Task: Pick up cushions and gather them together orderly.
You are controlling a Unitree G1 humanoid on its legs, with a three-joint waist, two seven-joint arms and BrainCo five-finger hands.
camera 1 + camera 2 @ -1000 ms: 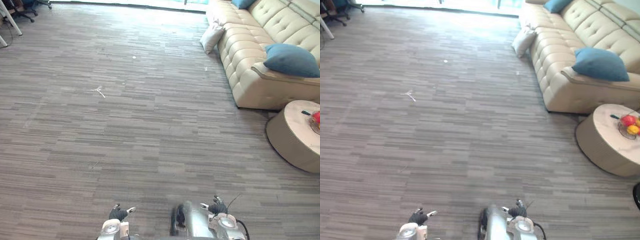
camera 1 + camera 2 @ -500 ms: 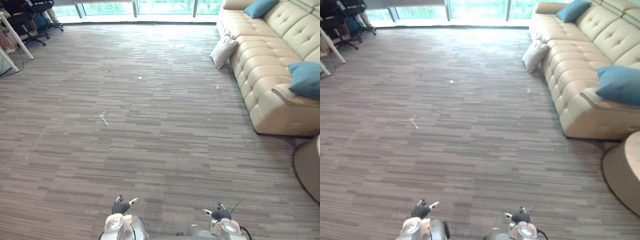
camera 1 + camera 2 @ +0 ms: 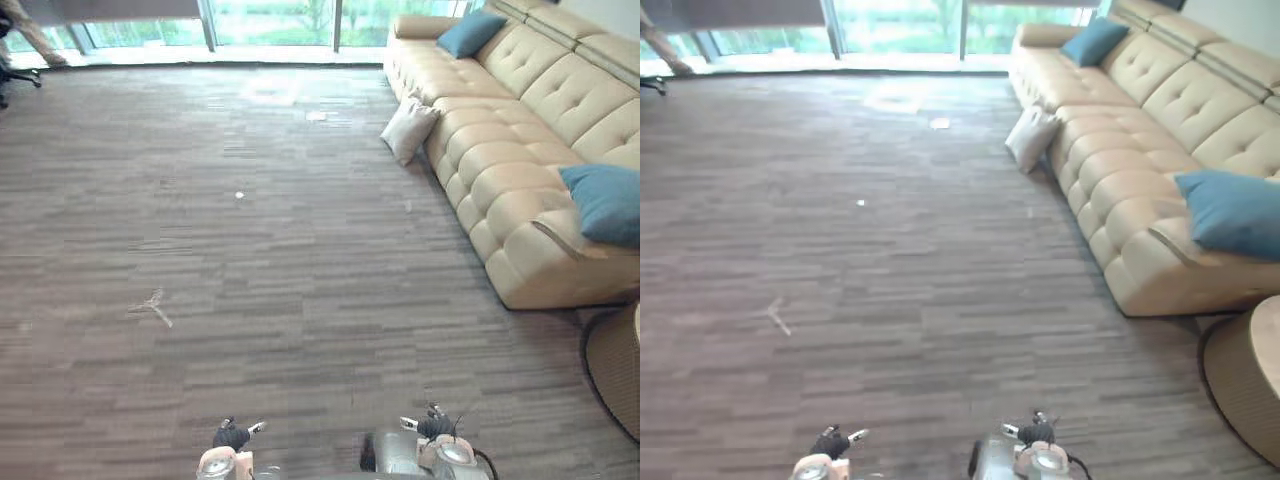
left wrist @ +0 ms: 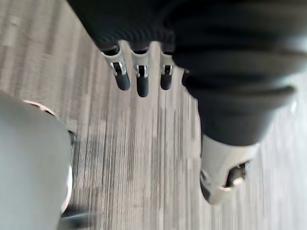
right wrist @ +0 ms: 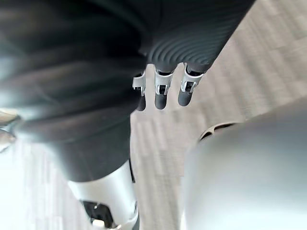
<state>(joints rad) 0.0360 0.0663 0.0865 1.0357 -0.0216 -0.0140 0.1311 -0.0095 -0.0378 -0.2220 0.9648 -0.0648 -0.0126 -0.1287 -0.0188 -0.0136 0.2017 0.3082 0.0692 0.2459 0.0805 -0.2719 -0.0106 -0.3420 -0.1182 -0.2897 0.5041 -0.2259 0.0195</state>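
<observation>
Cushions were apart: white cushion (image 3: 408,130) on the floor (image 3: 250,250), propped against the sofa (image 3: 500,150); far blue cushion (image 3: 468,32) and near blue cushion (image 3: 607,203) on its seat. Left hand (image 3: 231,436) and right hand (image 3: 435,427) hung low, fingers slack, empty (likely just transit, nothing reachable).

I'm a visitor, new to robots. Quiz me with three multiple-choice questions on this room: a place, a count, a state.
1. Where is the pale cushion? A on a chair; B on the floor against the sofa; C on a table.
2. How many blue cushions lie on the sofa? A one; B two; C four.
3. Left hand and right hand are: A open, empty; B gripping cushions; C gripping fruit.
Answers: B, it leans at the sofa's base; B, one at each end; A, straight fingers hold nothing.
</observation>
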